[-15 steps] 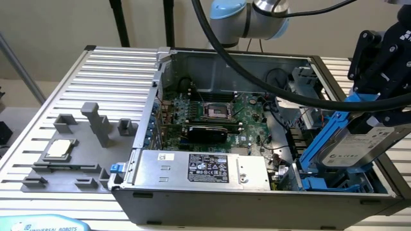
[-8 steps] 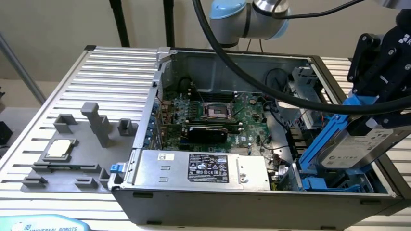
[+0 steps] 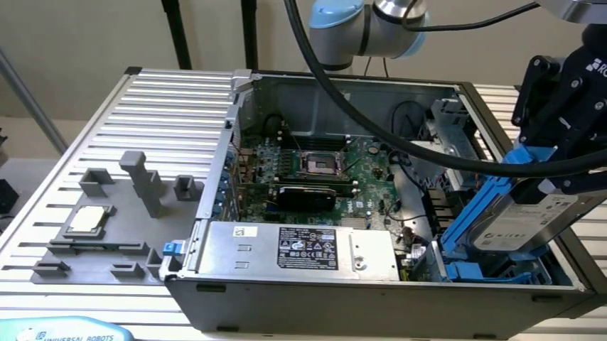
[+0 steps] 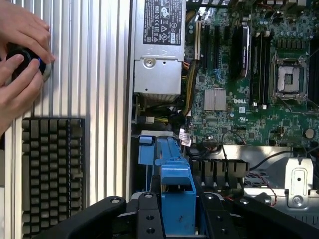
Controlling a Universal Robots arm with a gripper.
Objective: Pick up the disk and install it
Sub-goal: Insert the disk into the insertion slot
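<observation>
At the exterior view's right, my gripper (image 3: 548, 183) is shut on the disk (image 3: 519, 229), a silver-grey drive with a white label and a blue carrier frame. The disk hangs tilted, its lower end over the blue drive bay (image 3: 474, 271) in the near right corner of the open computer case (image 3: 379, 302). In the wrist view the disk's blue carrier (image 4: 177, 185) sits between my black fingers (image 4: 148, 219), with my gripper (image 4: 180, 221) closed around it above the bay.
Inside the case lie the green motherboard (image 3: 313, 170) and the silver power supply (image 3: 303, 249). A grey fixture (image 3: 104, 241) holding a small square chip (image 3: 87, 220) sits on the ribbed table. A person's hands (image 4: 20, 55) and a keyboard (image 4: 52, 169) are beside the case.
</observation>
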